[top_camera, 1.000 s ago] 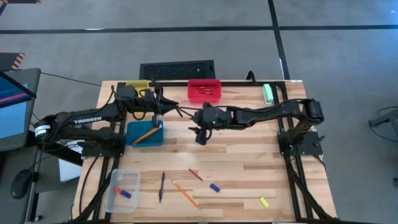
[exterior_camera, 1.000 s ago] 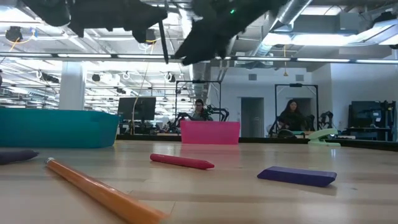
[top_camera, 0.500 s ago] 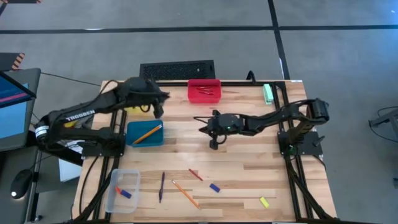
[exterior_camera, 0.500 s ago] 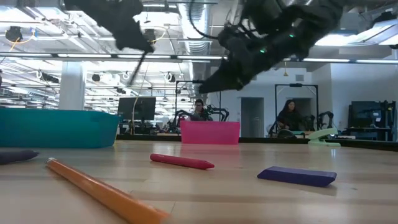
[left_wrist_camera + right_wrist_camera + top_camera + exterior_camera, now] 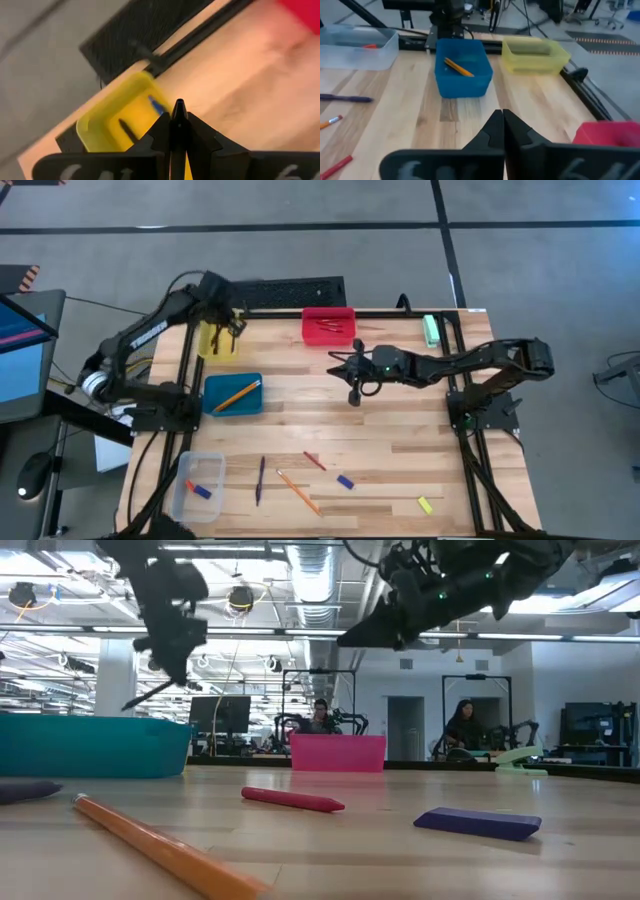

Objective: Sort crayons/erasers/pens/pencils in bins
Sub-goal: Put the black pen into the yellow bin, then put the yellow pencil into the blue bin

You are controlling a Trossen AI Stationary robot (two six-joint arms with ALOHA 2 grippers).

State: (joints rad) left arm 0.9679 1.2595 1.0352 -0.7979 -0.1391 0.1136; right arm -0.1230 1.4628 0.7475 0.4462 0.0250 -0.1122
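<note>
Left wrist view: left gripper (image 5: 178, 131) grasps a dark pen (image 5: 178, 111) over the yellow bin (image 5: 102, 122), likely to drop it with other pens | right gripper (image 5: 355, 393) clenched, empty, mid-table.

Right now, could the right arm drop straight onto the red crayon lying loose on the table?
Probably yes. The crayon lies alone on bare wood, apart from the pencil and blue eraser. The right gripper hangs above the table's middle, jaws shut and empty, so it must open them first.
</note>
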